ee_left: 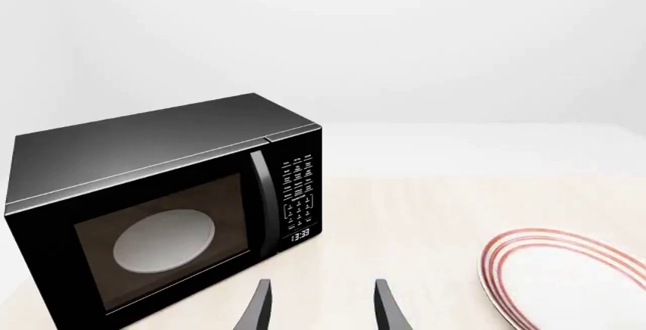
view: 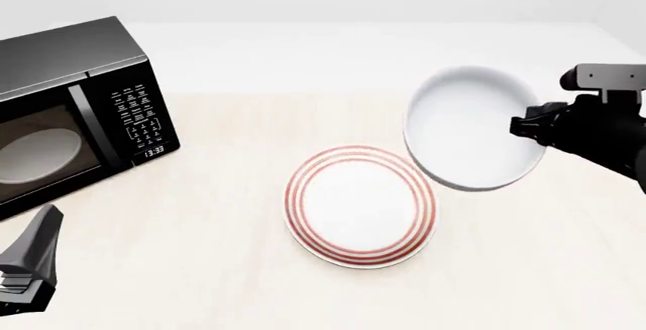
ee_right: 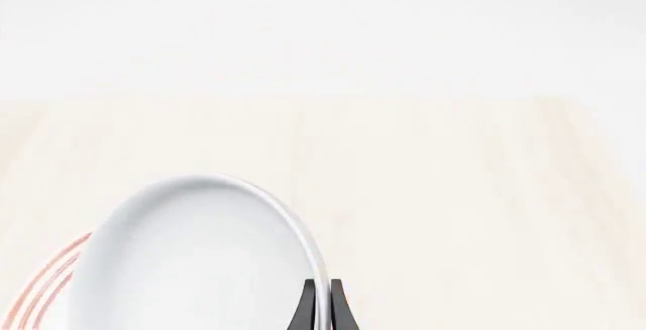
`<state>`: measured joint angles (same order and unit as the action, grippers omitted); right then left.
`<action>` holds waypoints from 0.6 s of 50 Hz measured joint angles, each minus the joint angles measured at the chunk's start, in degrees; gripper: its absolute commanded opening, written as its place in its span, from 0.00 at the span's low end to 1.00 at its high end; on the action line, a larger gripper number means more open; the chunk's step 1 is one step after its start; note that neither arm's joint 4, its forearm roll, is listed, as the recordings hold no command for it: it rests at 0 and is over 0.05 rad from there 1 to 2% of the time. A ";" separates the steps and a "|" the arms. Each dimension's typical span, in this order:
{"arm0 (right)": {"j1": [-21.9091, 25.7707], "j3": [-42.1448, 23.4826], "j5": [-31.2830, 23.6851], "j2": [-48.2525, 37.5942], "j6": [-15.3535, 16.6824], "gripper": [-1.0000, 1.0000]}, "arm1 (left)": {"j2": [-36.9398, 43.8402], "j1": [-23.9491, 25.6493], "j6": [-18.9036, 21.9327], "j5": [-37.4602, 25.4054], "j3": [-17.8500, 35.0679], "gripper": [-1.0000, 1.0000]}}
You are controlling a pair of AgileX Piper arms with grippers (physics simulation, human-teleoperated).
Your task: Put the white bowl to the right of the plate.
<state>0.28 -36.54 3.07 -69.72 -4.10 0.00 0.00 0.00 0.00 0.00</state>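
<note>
The white bowl [view: 470, 127] hangs tilted above the table, right of and slightly behind the plate [view: 359, 204], overlapping the plate's upper right edge in the front view. My right gripper [view: 529, 127] is shut on the bowl's right rim. In the right wrist view the fingertips [ee_right: 307, 305] pinch the rim of the bowl [ee_right: 192, 254], and a sliver of the plate's red rings [ee_right: 45, 284] shows beside it. My left gripper [ee_left: 321, 307] stands open near the table's front left, holding nothing, with the plate [ee_left: 565, 277] off to its right.
A black microwave [view: 71, 110] stands at the left of the table, door shut, a pale disc visible through its glass [ee_left: 166, 239]. The left arm's body [view: 30, 266] sits at the front left corner.
</note>
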 measured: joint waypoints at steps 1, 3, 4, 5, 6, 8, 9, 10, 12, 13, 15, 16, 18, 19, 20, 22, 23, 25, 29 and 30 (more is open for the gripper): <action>-0.48 0.24 0.11 0.13 -0.18 0.00 | 0.00 0.00 0.00 0.00 0.00 1.00; -1.50 0.73 0.36 0.36 -0.62 0.00 | 0.00 0.00 0.00 0.00 0.00 1.00; -1.99 0.96 0.49 0.44 -0.81 0.00 | 0.00 0.00 0.00 0.00 0.00 1.00; -2.44 1.18 0.61 0.51 -0.98 0.00 | 0.00 0.00 0.00 0.00 0.00 1.00; -2.92 1.42 0.77 0.56 -1.20 0.00 | 0.00 0.00 0.00 0.00 0.00 1.00; -3.90 1.91 1.12 0.61 -1.59 0.00 | 0.00 0.00 0.00 0.00 0.00 1.00; -4.36 2.18 1.32 0.63 -1.81 0.00 | 0.00 0.00 0.00 0.00 0.00 1.00; -4.82 2.45 1.51 0.65 -2.04 0.00 | 0.00 0.00 0.00 0.00 0.00 1.00; -5.57 2.98 1.82 0.77 -2.49 0.00 | 0.00 0.00 0.00 0.00 0.00 1.00; -5.89 3.24 1.95 0.84 -2.73 0.00 | 0.00 0.00 0.00 0.00 0.00 1.00; -6.63 3.70 2.22 0.88 -3.05 0.00 | 0.00 0.00 0.00 0.00 0.00 1.00; -6.97 3.92 2.35 0.88 -3.20 0.00 | 0.00 0.00 0.00 0.00 0.00 1.00; -7.71 4.42 2.69 0.83 -3.50 0.00 | 0.00 0.00 0.00 0.00 0.00 1.00; -8.09 4.69 2.90 0.77 -3.65 0.00 | 0.00 0.00 0.00 0.00 0.00 1.00; -8.46 4.96 3.13 0.69 -3.78 0.00 | 0.00 0.00 0.00 0.00 0.00 1.00; -9.22 5.50 3.62 0.46 -4.02 0.00 | 0.00 0.00 0.00 0.00 0.00 1.00; -9.55 5.79 3.87 0.36 -4.14 0.00 | 0.00 0.00 0.00 0.00 0.00 1.00; -10.24 6.36 4.41 0.11 -4.36 0.00 | 0.00 0.00 0.00 0.00 0.00 1.00; -11.55 7.52 5.66 -0.62 -4.82 0.00 | 0.00 0.00 0.00 0.00 0.00 1.00; -11.88 7.80 5.98 -0.82 -4.92 0.00 | 0.00 0.00 0.00 0.00 0.00 1.00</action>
<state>-11.60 -28.74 9.06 -70.54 -9.02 0.00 0.00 0.00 0.00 0.00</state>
